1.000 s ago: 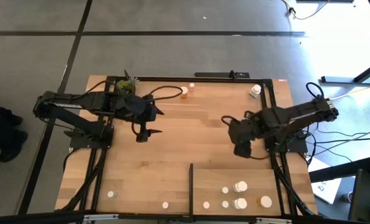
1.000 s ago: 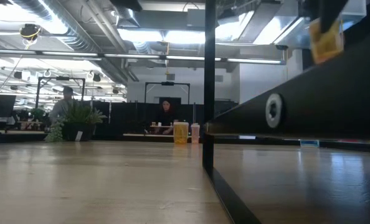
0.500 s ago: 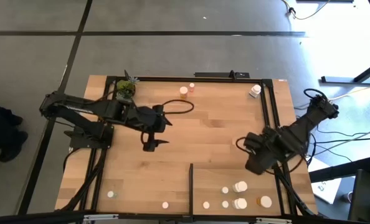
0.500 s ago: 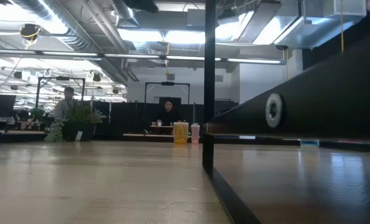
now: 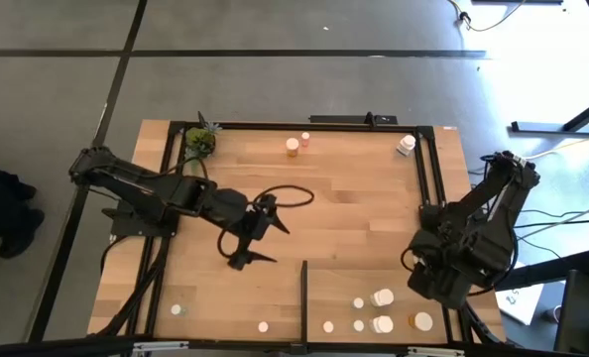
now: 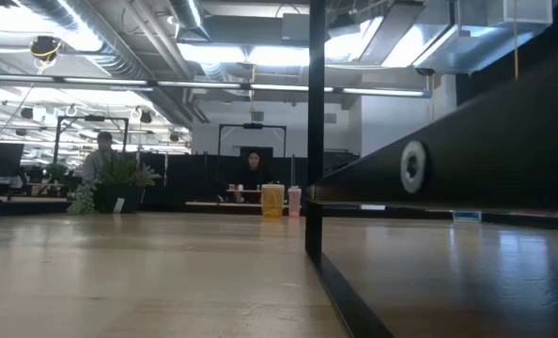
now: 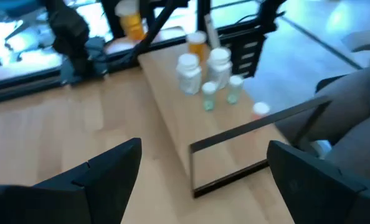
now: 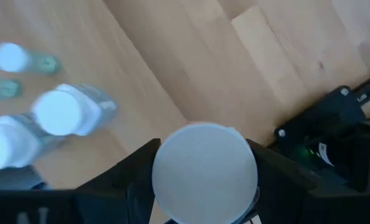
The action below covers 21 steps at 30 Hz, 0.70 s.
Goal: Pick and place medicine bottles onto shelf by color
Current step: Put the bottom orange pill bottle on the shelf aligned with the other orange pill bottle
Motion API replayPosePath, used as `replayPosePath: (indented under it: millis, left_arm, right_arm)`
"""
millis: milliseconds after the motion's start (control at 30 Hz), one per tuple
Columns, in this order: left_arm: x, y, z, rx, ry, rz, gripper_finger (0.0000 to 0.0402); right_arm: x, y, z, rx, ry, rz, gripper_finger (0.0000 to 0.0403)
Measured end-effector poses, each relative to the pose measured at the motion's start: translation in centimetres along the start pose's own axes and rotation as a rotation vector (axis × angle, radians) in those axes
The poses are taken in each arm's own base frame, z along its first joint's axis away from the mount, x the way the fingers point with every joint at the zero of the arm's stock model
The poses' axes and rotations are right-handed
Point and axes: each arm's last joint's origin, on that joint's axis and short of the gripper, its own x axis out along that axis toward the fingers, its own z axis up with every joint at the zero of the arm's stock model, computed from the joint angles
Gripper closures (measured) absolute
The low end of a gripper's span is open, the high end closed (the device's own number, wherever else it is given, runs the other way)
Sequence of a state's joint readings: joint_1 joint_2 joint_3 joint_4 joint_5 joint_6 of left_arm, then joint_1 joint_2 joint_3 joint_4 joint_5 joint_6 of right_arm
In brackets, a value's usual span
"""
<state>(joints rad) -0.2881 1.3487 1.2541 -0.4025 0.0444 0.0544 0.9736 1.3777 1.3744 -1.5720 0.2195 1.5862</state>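
Note:
The shelf (image 5: 374,283) is the light-wood panel at the near right, edged by a thin black strip (image 5: 304,288). Several white-capped medicine bottles (image 5: 382,323) stand upright on it, also seen in the left wrist view (image 7: 189,71). My right gripper (image 5: 436,285) hangs over the shelf's right end, shut on a white-capped bottle (image 8: 203,171). My left gripper (image 5: 258,241) is open above mid-table, left of the strip, with nothing between its fingers (image 7: 203,180). Loose bottles stand at the near left (image 5: 177,309), near middle (image 5: 263,325) and far edge (image 5: 293,146). My right gripper pinches the bottle between its two fingers (image 8: 135,180), one on each side just below the white cap (image 8: 203,149). The fingers point down from above. The bottle stands upright in the hold, cap up, lifted clear above the shelf; the cap hides its body.
A small potted plant (image 5: 203,139) stands at the far left corner. Another white bottle (image 5: 406,144) sits at the far right corner. The black table frame (image 5: 428,178) runs along the right side. A loose black cable (image 5: 290,193) loops from the left arm. In the low view the strip (image 6: 315,141) stands upright.
My right gripper has swung from mid-table toward the near right, carrying the bottle, and now hangs over the shelf's right end; its wrist has rolled. My left gripper, still open, has gone toward the table's right and near edge, closer to the shelf's strip.

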Motion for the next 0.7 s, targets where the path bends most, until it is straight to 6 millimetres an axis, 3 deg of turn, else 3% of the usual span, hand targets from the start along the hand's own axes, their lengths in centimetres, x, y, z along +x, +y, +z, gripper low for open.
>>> replayPosePath:
  millis: [300, 700]
  left_arm:
    - [0.2, -1.6, 0.4, 0.01, -0.04, -0.045, 0.0061]
    - [0.2, -1.6, 0.4, 0.006, -0.039, -0.044, 0.0061]
  right_arm:
    - [4.0, 1.3, -2.5, 0.013, 0.065, 0.072, 0.0185]
    - [7.4, 2.1, -4.4, 0.046, 0.103, 0.173, 0.0183]
